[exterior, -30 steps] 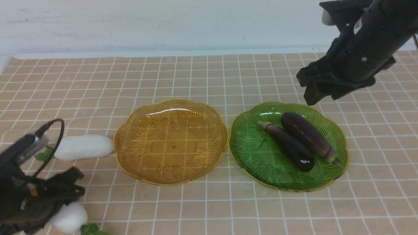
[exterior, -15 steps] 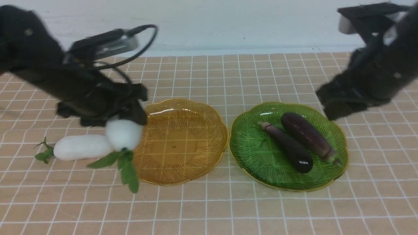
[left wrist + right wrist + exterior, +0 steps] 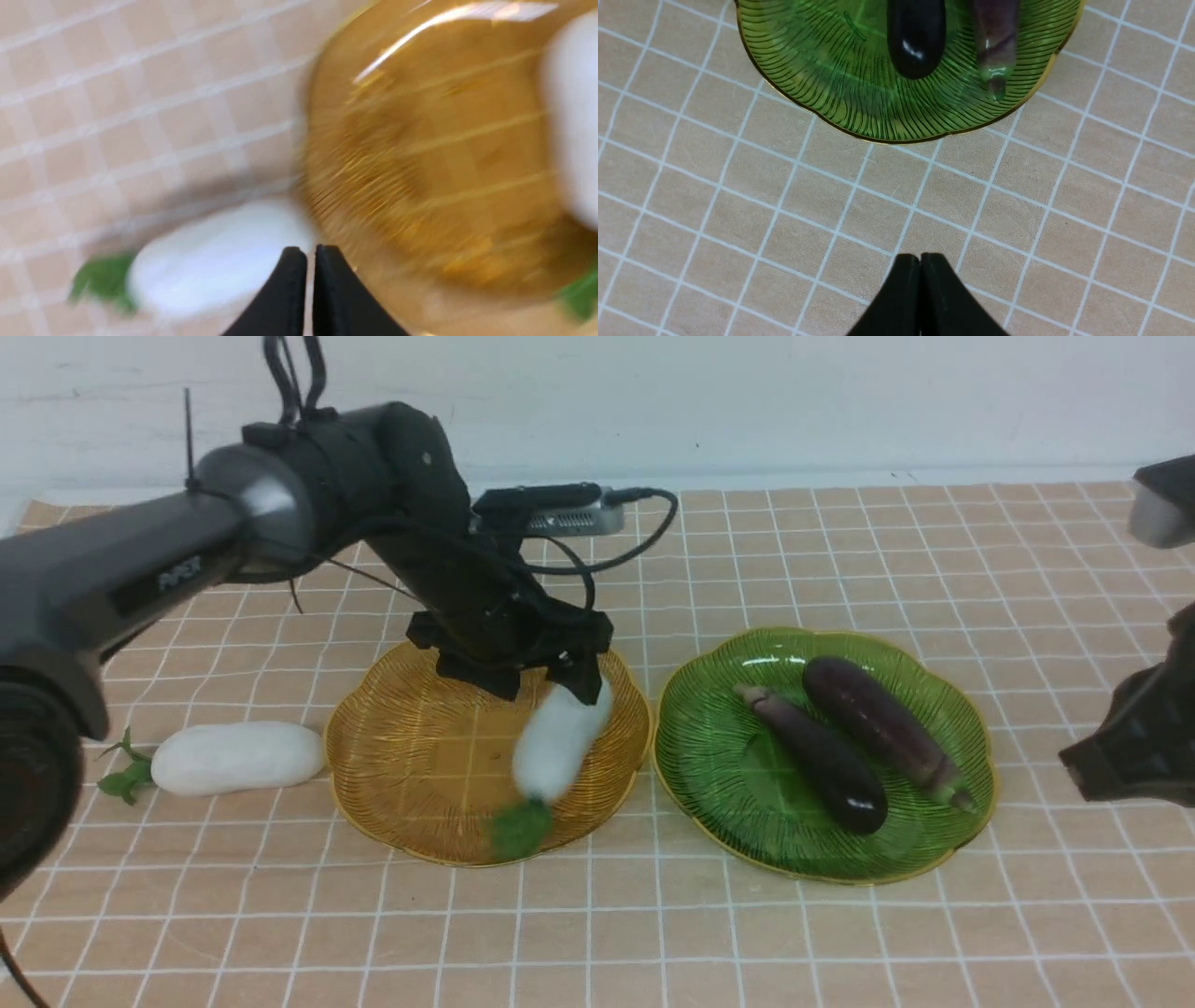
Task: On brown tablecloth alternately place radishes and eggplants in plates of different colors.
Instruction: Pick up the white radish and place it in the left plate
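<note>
One radish (image 3: 560, 737), blurred, slants over the right side of the amber plate (image 3: 373, 784), leaves toward me, right under my left gripper (image 3: 541, 681). In the left wrist view that radish (image 3: 572, 116) is well off to the side of my left gripper (image 3: 310, 254), whose tips stand almost together with nothing between them. The other radish (image 3: 233, 758) lies on the brown tablecloth (image 3: 747, 943) left of the amber plate. Two eggplants (image 3: 822, 756) (image 3: 878, 723) lie side by side in the green plate (image 3: 728, 775). My right gripper (image 3: 920, 256) is shut and empty over cloth near that plate.
The two plates nearly touch at the middle of the cloth. My right arm (image 3: 1130, 756) hangs at the right edge, right of the green plate. A pale wall runs along the cloth's far edge.
My left arm has swung right, taking the radish from the amber plate's left rim to over its right side, where the radish has come out of the fingers. My right arm has drawn back right and lower.
</note>
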{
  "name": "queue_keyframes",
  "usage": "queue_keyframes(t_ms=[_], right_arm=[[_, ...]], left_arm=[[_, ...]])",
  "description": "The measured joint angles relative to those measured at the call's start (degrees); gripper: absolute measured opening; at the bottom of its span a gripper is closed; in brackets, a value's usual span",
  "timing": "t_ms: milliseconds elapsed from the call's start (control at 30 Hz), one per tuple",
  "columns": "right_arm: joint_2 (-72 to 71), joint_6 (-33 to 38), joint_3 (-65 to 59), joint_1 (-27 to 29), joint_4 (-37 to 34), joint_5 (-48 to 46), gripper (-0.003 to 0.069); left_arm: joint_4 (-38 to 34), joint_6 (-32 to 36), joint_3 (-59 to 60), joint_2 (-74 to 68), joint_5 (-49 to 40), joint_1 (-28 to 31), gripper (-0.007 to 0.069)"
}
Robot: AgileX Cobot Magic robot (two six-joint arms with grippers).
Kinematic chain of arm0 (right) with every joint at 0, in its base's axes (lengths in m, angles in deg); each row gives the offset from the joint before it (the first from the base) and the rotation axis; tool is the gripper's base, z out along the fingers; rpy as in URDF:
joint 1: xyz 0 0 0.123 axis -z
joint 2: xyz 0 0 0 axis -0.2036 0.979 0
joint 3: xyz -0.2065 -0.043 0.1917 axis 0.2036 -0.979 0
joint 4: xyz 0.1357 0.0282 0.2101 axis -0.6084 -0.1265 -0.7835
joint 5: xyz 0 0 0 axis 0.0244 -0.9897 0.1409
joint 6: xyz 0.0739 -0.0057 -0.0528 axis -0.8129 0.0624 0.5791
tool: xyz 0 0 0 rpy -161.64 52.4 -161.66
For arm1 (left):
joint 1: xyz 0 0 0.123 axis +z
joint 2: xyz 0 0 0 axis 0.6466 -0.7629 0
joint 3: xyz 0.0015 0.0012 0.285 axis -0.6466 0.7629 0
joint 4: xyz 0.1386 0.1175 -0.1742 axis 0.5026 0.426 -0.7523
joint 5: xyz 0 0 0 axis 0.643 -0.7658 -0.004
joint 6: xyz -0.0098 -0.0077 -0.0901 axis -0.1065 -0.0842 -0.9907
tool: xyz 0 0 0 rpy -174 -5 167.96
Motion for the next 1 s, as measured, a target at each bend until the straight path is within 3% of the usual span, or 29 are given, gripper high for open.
queue_keyframes(t_ms=[133, 267, 433, 533, 700, 1000], right_arm=[[0.00, 0.00, 0.00, 0.00, -1.08, 0.00, -0.0015], [0.00, 0.00, 0.00, 0.00, -1.31, 0.00, -0.0015], [0.00, 0.00, 0.00, 0.00, -1.31, 1.90, -0.0015], [0.00, 0.00, 0.00, 0.00, -1.31, 2.22, -0.0015], [0.00, 0.00, 0.00, 0.00, -1.31, 2.22, -0.0015], [0.00, 0.74, 0.00, 0.00, -1.31, 2.43, -0.0015]], left_arm=[[-5.48, 3.27, 10.78, 2.13, -0.41, 7.41, 0.0006], [-10.49, 9.61, 12.15, 0.03, -0.36, 8.81, 0.0060], [-9.41, 16.78, 12.15, -3.97, 0.33, 8.69, 0.0252], [-5.77, 17.88, 12.15, -5.55, 3.13, 8.69, 0.0379], [-1.53, 18.11, 12.15, -6.75, 8.62, 8.69, 0.0515], [-0.97, 19.89, 11.75, -9.46, 8.62, 8.69, 0.0555]])
